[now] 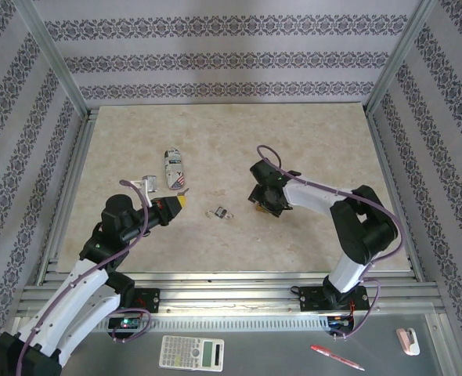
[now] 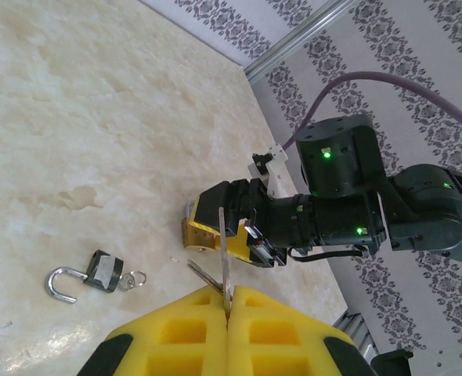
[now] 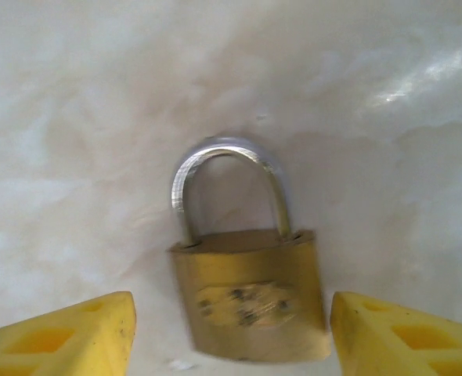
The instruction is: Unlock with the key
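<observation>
Left wrist: left pincer [image 2: 227,304] pinches the key [image 2: 224,251], while right pincer [image 3: 231,323] gapes astride brass padlock [image 3: 250,301].

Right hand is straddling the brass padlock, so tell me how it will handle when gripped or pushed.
The brass padlock looks solid metal: probably rigid and heavy for its size. Lying flat on the glossy table, it would likely slide, not roll or tip, if pushed. Its smooth sides might slip in the right hand.
</observation>
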Tool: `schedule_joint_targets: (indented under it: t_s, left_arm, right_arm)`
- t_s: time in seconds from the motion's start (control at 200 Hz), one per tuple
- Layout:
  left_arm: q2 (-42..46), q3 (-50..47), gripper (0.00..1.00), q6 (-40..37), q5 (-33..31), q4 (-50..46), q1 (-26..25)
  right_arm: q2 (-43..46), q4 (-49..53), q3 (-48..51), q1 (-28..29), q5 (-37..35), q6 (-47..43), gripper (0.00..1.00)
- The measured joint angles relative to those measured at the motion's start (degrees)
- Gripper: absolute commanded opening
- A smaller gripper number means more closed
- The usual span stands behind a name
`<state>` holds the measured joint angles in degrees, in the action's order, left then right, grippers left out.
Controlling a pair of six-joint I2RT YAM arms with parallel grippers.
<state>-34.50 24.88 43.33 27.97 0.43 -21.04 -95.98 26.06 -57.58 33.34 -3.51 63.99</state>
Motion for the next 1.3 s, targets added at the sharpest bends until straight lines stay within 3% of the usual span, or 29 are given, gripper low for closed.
schedule_joint_targets:
  t_s: [0.115,0.19,0.26,0.325,0.41,0.565,0.749,0.984,1.299]
  left_arm:
    - [2.1,0.0,0.0,0.0,-0.09,-0.07,0.0]
    - [2.86,0.0,0.0,0.02,-0.2,-0.09,0.0]
    - [3.13,0.0,0.0,0.07,-0.2,-0.09,0.0]
    - [3.13,0.0,0.0,0.22,-0.2,-0.09,0.0]
    - [3.04,0.0,0.0,0.22,-0.2,-0.09,0.0]
    - [2.16,0.02,0.0,0.2,-0.2,-0.11,0.0]
    - [1.95,0.37,0.0,0.17,-0.22,-0.44,0.0]
    - [2.58,1.22,0.0,-0.04,-0.94,-1.97,0.0]
    - [2.73,1.38,0.0,-0.52,-1.68,-3.15,-0.02]
  right_arm:
    - [6.29,-0.2,0.28,1.95,0.11,-0.5,0.71]
    - [11.87,0.81,0.83,3.04,-0.11,-1.62,0.66]
    - [16.9,3.89,1.33,3.67,-1.31,-4.07,0.46]
    - [20.72,7.23,2.05,3.23,-3.28,-7.13,0.17]
    - [22.99,11.76,3.13,1.14,-5.2,-12.5,0.0]
    - [19.78,16.65,4.26,-0.85,-7.58,-21.86,0.0]
    - [8.5,15.85,3.41,0.02,-7.32,-29.46,0.0]
    - [-1.53,13.81,-0.63,1.33,-6.54,-32.33,0.0]
    - [-4.76,12.33,-4.66,1.81,-5.46,-33.18,0.0]
